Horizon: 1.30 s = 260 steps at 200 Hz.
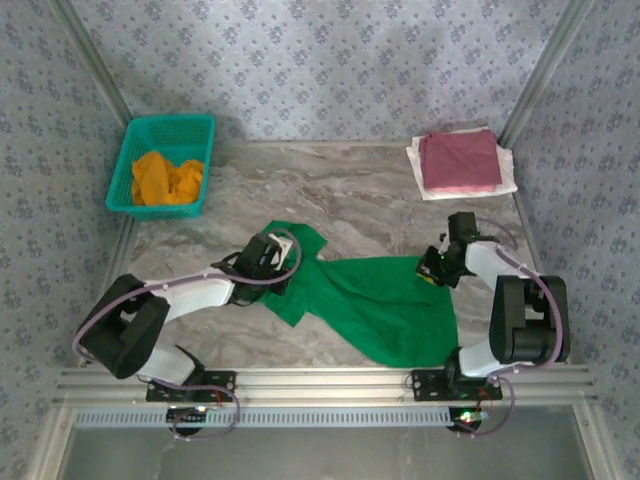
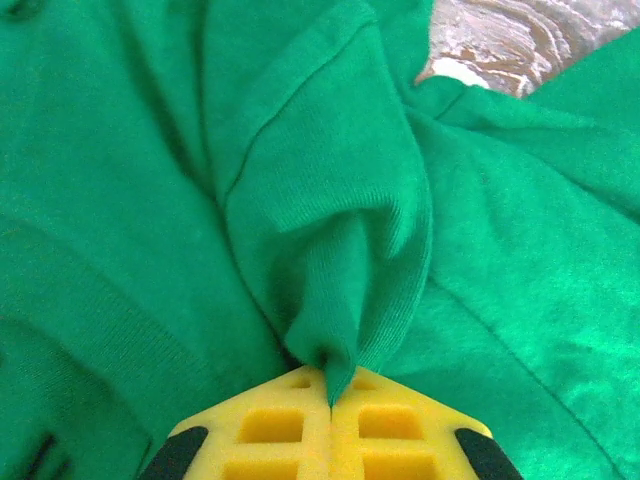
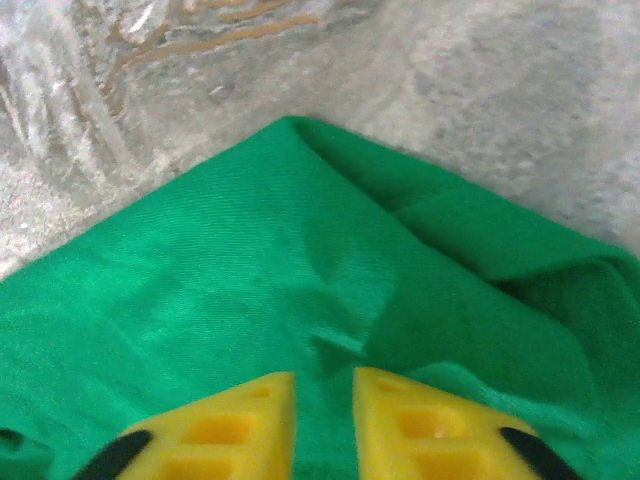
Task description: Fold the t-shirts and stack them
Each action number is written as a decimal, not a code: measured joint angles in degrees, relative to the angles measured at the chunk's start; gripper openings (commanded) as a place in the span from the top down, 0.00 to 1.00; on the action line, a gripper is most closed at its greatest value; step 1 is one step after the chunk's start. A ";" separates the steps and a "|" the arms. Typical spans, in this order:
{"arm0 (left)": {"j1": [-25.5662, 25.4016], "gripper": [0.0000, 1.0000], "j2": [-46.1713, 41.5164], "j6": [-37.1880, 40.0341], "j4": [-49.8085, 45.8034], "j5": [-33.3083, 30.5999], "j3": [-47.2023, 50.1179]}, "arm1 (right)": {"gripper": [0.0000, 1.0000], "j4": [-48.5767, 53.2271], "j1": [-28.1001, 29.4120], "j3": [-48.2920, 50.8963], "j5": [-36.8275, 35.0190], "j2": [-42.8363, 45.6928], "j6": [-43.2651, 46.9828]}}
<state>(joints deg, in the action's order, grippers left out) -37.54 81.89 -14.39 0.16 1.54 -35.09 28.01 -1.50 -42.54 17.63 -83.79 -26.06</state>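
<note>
A bright green t-shirt [image 1: 380, 300] lies crumpled across the near middle of the marble table. At the shirt's left end, my left gripper [image 1: 283, 250] is shut on a pinched ridge of green cloth [image 2: 320, 250] that runs up from between the yellow fingers [image 2: 270, 425]. My right gripper [image 1: 432, 268] sits at the shirt's right edge. Its yellow fingers [image 3: 240, 420] stand a narrow gap apart, with green cloth [image 3: 250, 280] filling the gap and puckering just ahead of it. A folded maroon-pink t-shirt [image 1: 458, 160] rests on a white one [image 1: 508, 186] at the back right.
A teal mesh basket [image 1: 165, 122] at the back left holds a crumpled orange t-shirt [image 1: 165, 178]. Bare marble table [image 1: 350, 190] lies between the basket, the folded pile and the green shirt. Patterned walls close in the sides and the back.
</note>
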 measured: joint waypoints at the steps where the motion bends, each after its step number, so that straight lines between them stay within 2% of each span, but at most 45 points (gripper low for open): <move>1: 0.02 1.00 -0.17 -0.09 -0.02 -0.09 0.04 | 0.93 -0.02 0.00 0.00 0.02 -0.02 0.07; 22: 2.38 1.00 -6.01 -0.90 -0.13 -1.49 1.86 | 1.00 -2.16 0.04 -0.11 -0.02 -0.79 -0.24; 62: 8.66 1.00 -18.62 -3.76 -1.81 -2.78 3.34 | 1.00 -2.54 -0.13 -5.81 -0.31 -2.69 -0.52; 95: 9.05 1.00 -27.10 -6.34 -9.35 -2.27 3.08 | 1.00 -2.60 -0.87 -13.64 -0.44 -2.69 -0.59; 121: 9.05 1.00 -32.52 -9.18 -14.82 -0.37 2.71 | 1.00 -2.82 -1.38 -15.78 -0.26 -2.69 -0.72; 134: 9.05 1.00 -34.36 -10.40 -16.04 0.92 2.49 | 0.86 -2.91 -1.07 -15.47 -0.26 -2.54 -0.72; 146: 9.05 1.00 -36.28 -11.78 -17.16 1.95 2.27 | 0.80 -2.86 -0.55 -13.92 -0.28 -1.44 -1.05; 160: 9.05 1.00 -39.78 -14.91 -19.56 1.88 2.27 | 0.67 -1.92 -0.35 -10.95 0.13 1.01 -1.51; 201: 8.55 1.00 -54.77 -28.98 -30.12 1.53 4.74 | 0.63 2.27 -1.53 -4.20 -0.26 7.85 -2.03; 219: 6.75 1.00 -59.56 -35.71 -36.70 0.52 5.99 | 0.52 2.93 -1.46 -3.13 -0.17 7.96 -2.80; 228: 5.53 1.00 -60.65 -38.69 -40.06 -0.11 6.38 | 0.51 3.08 -1.33 -2.60 -0.20 7.76 -2.69; 231: 5.07 0.96 -60.85 -39.50 -41.13 -0.44 6.43 | 0.50 3.06 -1.27 -2.40 -0.26 7.69 -2.95; 239: 3.41 0.72 -60.81 -41.51 -43.93 -1.49 6.40 | 0.50 3.08 -1.11 -1.97 -0.24 7.26 -2.93; 244: 2.14 0.54 -60.46 -42.36 -45.31 -2.47 6.32 | 0.49 3.08 -1.07 -1.84 -0.26 6.86 -2.91; 252: -0.02 0.45 -59.30 -43.30 -47.28 -4.11 5.70 | 0.48 3.04 -0.92 -1.79 -0.24 5.92 -2.89; 260: -2.71 0.40 -56.87 -43.60 -49.46 -6.29 3.98 | 0.48 2.89 -0.81 -1.81 -0.24 4.87 -2.89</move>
<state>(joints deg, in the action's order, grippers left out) -40.25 25.02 -58.00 -49.30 -4.75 -31.11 30.89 -2.31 -44.36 17.39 -78.91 -28.95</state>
